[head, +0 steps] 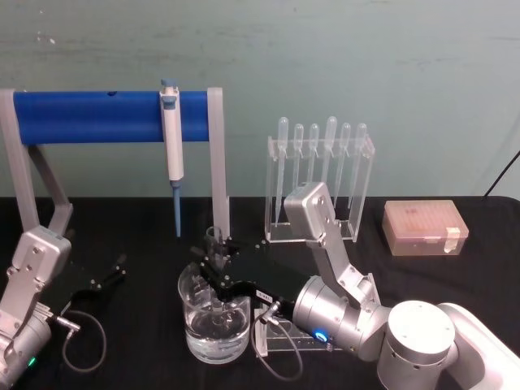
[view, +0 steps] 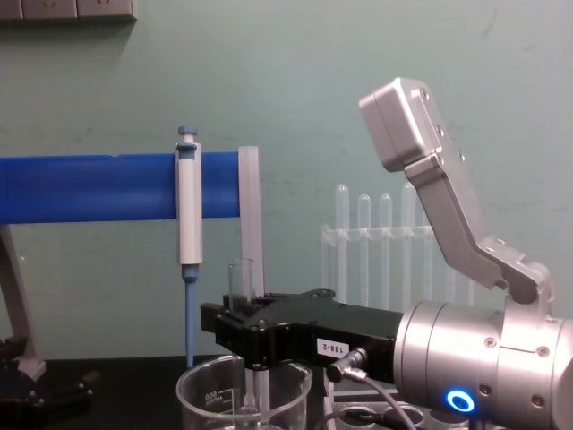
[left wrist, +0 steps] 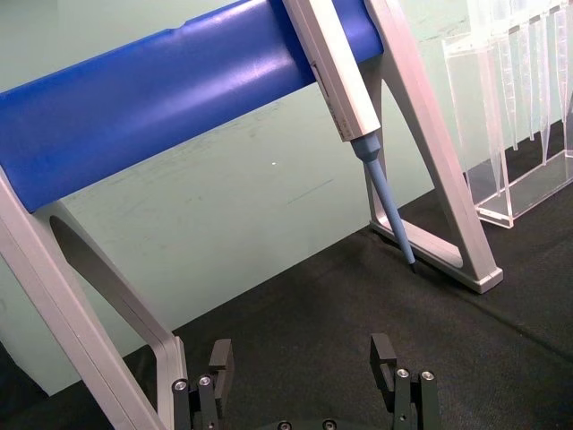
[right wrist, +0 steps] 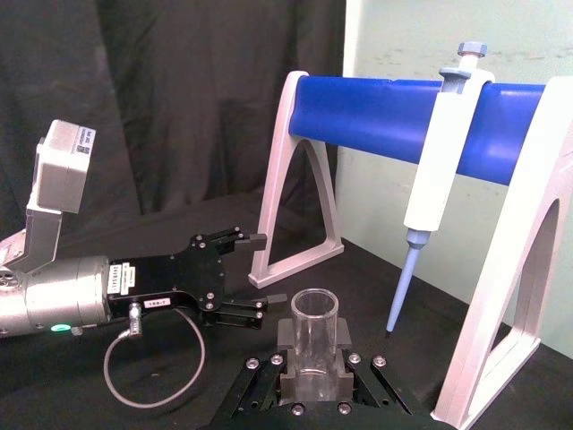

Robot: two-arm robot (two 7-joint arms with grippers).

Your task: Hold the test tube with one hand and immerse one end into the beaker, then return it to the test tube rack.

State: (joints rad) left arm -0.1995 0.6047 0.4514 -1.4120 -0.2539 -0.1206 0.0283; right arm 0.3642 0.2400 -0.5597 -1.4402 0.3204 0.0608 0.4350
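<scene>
Glass takes centre stage: the beaker [head: 193, 323] sits on the black cloth [head: 130, 231] right in front of the robot, clear liquid [head: 215, 341] pooled in its lower part, and the test tube [right wrist: 315, 321] stands upright over it, open rim up. The right gripper [head: 214, 263] reaches in from the right, level above the beaker's rim, and its black fingers [right wrist: 288, 338] are clamped on the tube from both sides, some way below the tube's rim. From the chest view the tube's lower end runs down past the rim into the beaker; whether it meets the liquid is hard to call through the glass. Over on the left, the left gripper [left wrist: 303, 356] sits low by the cloth, well apart from the beaker, its fingers spread wide with nothing between them. Behind the beaker, a micropipette [head: 171, 134] hangs tip-down from a blue bar [head: 89, 116] on grey legs, its tip just short of the cloth and a little left of the tube. To the right of that, a clear rack [head: 361, 195] holds six thin pipettes [head: 330, 154], bulbs up, and the right arm's silver camera mount [head: 309, 211] covers part of the rack's lower front. Farther right, a closed peach-coloured box [head: 424, 228] rests on the cloth, well apart from the beaker.
</scene>
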